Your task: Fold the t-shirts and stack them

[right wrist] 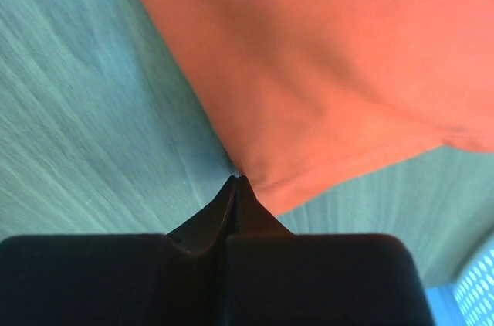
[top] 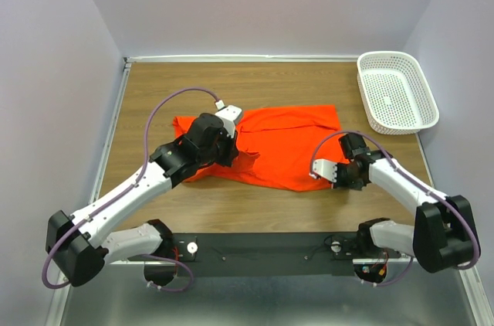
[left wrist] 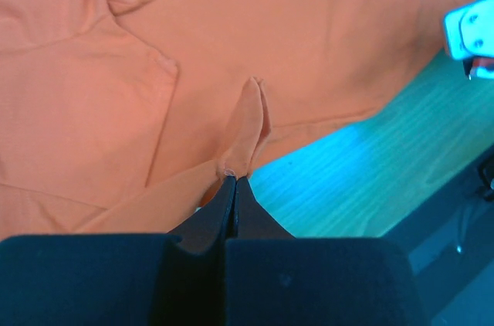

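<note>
One bright orange-red t-shirt (top: 289, 144) lies spread across the middle of the wooden table, partly folded over itself. My left gripper (top: 241, 153) is over the shirt's left part. In the left wrist view it (left wrist: 231, 178) is shut on a raised ridge of t-shirt (left wrist: 255, 48) fabric pinched at its tips. My right gripper (top: 319, 172) is at the shirt's near right edge. Seen from the right wrist, it (right wrist: 238, 180) is shut, its tips meeting the hem of the t-shirt (right wrist: 332, 71), which draws in toward them.
A white plastic lattice basket (top: 396, 91) stands at the back right corner, and its corner (right wrist: 480, 289) shows in the right wrist view. Bare wood (top: 255, 206) runs between the shirt and the arm bases. The right arm's white end (left wrist: 471, 28) shows in the left wrist view.
</note>
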Motion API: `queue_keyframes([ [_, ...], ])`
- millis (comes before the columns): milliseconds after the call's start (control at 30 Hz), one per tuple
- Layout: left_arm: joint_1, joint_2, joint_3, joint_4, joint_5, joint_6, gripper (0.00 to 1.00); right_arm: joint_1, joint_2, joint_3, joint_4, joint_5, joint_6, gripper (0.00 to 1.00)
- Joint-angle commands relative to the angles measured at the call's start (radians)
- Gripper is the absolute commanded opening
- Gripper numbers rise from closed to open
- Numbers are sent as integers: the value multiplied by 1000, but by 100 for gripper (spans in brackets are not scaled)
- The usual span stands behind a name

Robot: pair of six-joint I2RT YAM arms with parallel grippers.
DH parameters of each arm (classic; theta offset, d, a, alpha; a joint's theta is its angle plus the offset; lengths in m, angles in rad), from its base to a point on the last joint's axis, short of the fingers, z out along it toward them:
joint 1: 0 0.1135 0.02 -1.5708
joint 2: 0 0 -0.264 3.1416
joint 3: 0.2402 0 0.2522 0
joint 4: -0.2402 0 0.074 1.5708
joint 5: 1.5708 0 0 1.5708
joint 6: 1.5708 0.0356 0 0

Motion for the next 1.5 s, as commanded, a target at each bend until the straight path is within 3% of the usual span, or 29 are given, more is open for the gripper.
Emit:
queue_keyframes([
  [0, 2, -59, -48, -26, 88, -44, 0, -12, -60, 2, 18, 25, 8, 4],
  [533, 3, -155, -96, -110, 135, -83, 0, -44, -51, 113, 12, -34, 70, 0],
  [600, 3, -169, -95, -118, 135, -87, 0, -42, -45, 85, -15, -50, 35, 10],
  [633, 3, -174, -96, -119, 133, -89, 0, -42, -45, 73, -20, -50, 24, 20],
  [667, 3, -177, -98, -118, 133, -89, 0, -42, -33, 47, -25, -42, 18, 40],
  [867, 3, -175, -119, -96, 141, -90, 0, -42, 35, 16, -28, -39, -8, 67],
  [967, 3, -174, -121, -92, 145, -90, 0, -42, 73, 21, -19, -21, -16, 70],
  [1033, 3, -178, -121, -89, 144, -89, 0, -42, 102, 15, 26, -1, -10, 69],
  [1167, 3, -183, -121, -86, 142, -89, 0, -44, 156, 9, 95, 65, -7, 53],
  [1267, 3, -189, -127, -82, 141, -89, 0, -47, 182, 15, 112, 76, 2, 34],
  [1333, 3, -191, -130, -82, 141, -87, 0, -51, 185, 18, 116, 77, 4, 27],
  [1467, 2, -197, -131, -81, 139, -83, 0, -53, 164, 21, 116, 48, 4, 0],
])
